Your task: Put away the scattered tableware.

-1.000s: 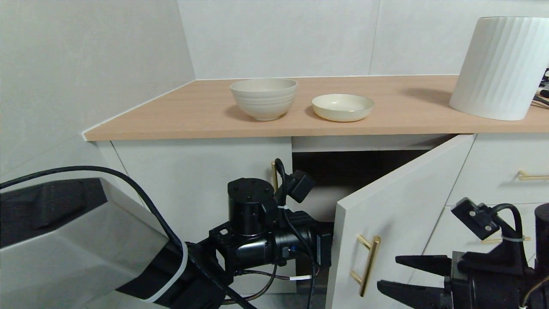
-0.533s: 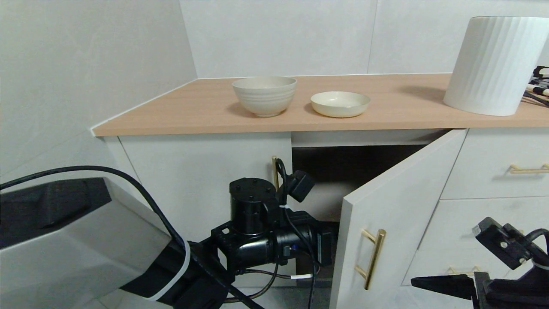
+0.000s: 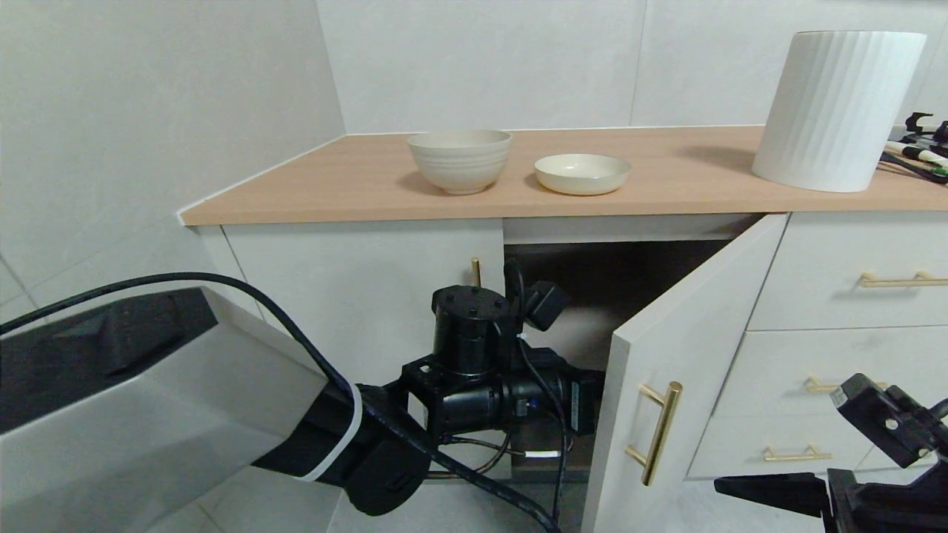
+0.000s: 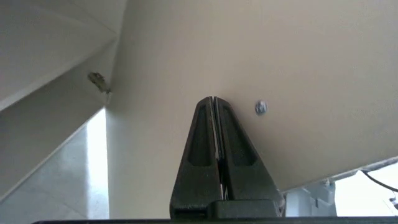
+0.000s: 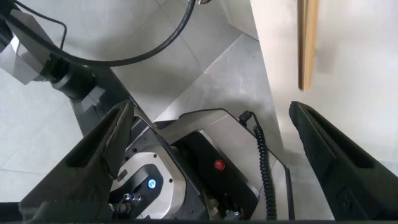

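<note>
Upper centre, a wooden counter in a white-tiled corner carries a ribbed cream bowl beside a shallow cream dish; left pincer closed, right pincer wide.

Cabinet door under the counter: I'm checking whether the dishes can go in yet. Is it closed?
No, the cabinet door stands swung open, leaving the dark opening of the cabinet exposed beside it.

Open cabinet door beside dark opening
</note>
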Available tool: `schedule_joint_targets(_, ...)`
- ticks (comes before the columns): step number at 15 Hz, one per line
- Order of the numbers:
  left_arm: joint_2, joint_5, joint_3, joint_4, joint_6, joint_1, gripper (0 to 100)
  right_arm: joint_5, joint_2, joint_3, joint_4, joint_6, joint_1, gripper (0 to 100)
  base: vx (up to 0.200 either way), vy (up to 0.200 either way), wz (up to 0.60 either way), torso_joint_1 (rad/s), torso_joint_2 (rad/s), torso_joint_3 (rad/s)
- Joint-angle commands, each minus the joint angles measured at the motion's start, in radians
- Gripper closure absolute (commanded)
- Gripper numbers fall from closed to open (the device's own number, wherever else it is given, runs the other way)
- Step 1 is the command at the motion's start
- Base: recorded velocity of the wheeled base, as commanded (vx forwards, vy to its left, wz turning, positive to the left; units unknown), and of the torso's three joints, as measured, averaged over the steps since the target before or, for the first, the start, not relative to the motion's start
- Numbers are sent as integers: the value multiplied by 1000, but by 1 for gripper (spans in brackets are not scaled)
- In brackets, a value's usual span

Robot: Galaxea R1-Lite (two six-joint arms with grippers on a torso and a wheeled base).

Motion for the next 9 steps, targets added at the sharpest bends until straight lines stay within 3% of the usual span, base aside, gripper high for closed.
schedule_joint_targets(1,0,12,-47,30,-4,-1,100,0,-5,0,0,0,0,0,-200,0,0,-2,7,2)
schedule_joint_targets(3,3,27,-67,39,-7,-4,100,0,-8,0,0,0,2,0,-200,0,0,12,2,2)
schedule_joint_targets(9,31,30,-140,117,-10,-22,100,0,-19,-1,0,0,2,0,0,0,0,0,0,0)
